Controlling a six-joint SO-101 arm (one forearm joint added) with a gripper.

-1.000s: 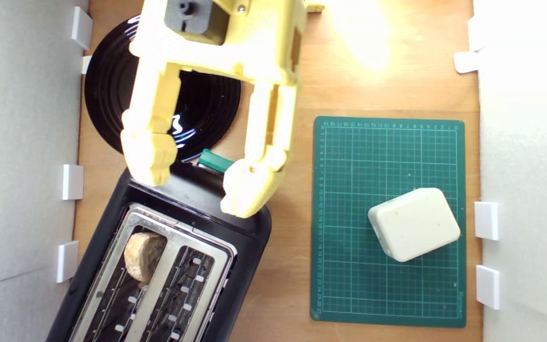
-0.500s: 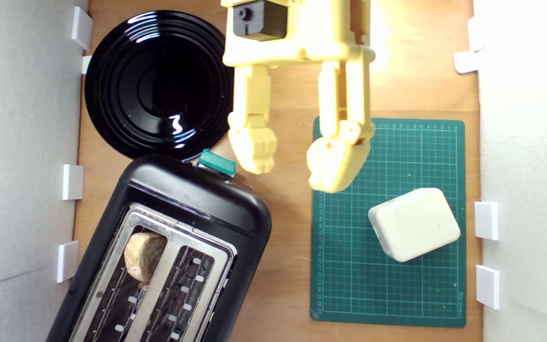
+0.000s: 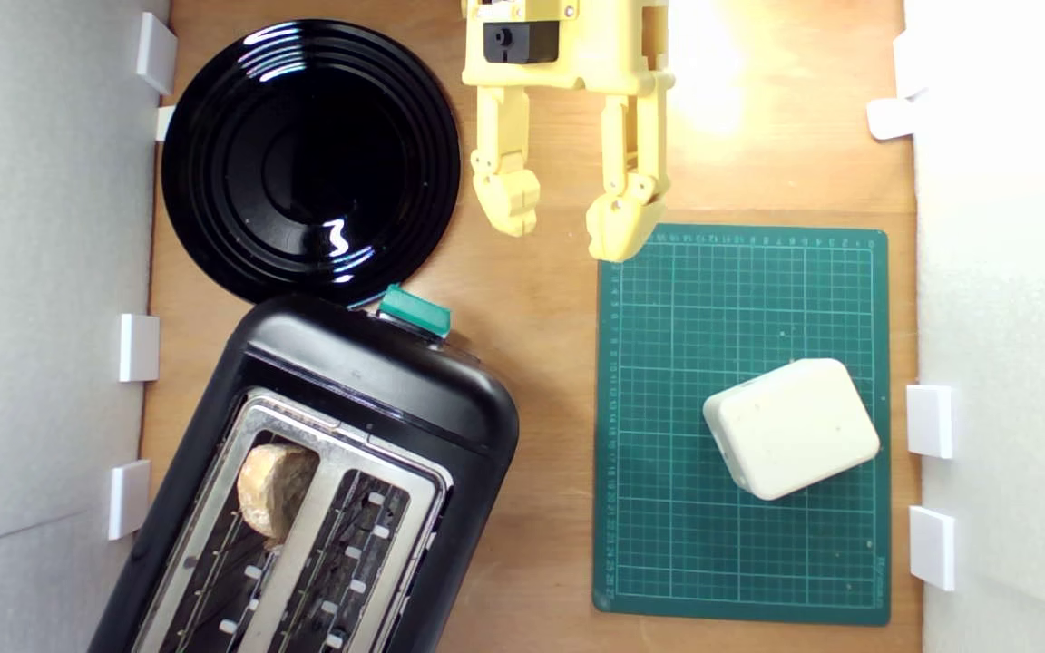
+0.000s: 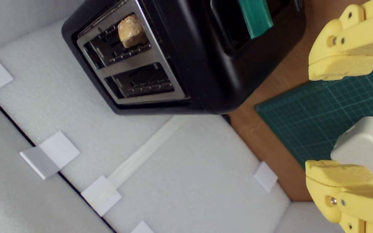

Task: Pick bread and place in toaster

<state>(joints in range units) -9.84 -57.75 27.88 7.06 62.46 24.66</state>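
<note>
Exterior view shows your gripper [image 3: 563,227] empty, fingers spread wide. Just beyond the fingertips lies the cutting mat [image 3: 659,544]; sweeping down could knock the cream block [image 3: 791,428]. Farthest off, the bread [image 3: 273,488] sits in the toaster [image 3: 377,372] slot, protruding.

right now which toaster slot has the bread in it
The slot nearer the exterior view's left edge, beside the foam wall: the bread stands in it, crust poking above the toaster's metal top. The other slot, on the green mat side, shows only wire guides.
</note>
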